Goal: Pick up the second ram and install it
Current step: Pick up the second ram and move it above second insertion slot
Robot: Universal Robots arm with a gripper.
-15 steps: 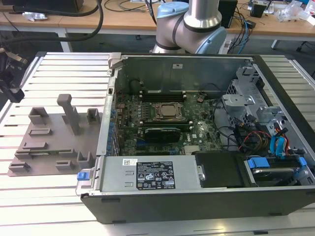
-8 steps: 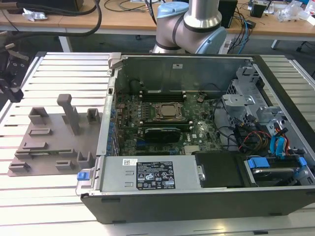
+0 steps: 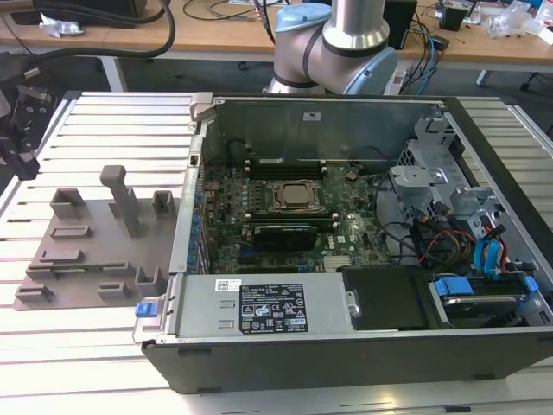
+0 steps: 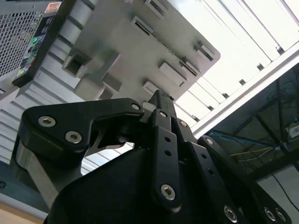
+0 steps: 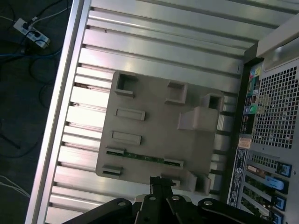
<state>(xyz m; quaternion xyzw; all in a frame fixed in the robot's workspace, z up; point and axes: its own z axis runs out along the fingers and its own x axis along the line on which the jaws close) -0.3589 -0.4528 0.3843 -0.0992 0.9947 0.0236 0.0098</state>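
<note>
The second ram [image 5: 140, 157] is a thin green stick lying flat in a long slot of the grey holder plate [image 5: 154, 126]. In the first wrist view my gripper [image 5: 161, 181] hovers over the plate's edge, a short way from the stick and not touching it. Its black fingers [image 4: 163, 135] come together at the tips with nothing between them, so it looks shut. In the exterior view the same holder plate [image 3: 86, 251] lies on the slatted table to the left of the open computer case [image 3: 346, 259]. The CPU socket [image 3: 298, 197] sits mid-motherboard with memory slots [image 3: 285, 164] alongside.
The holder plate carries a tall grey post [image 3: 125, 199] and several small raised brackets. The case's metal side wall [image 3: 186, 216] stands between plate and motherboard. Drive cages and cables [image 3: 467, 242] fill the case's right side. A power strip [image 5: 30, 30] and cables lie on the floor beyond the table edge.
</note>
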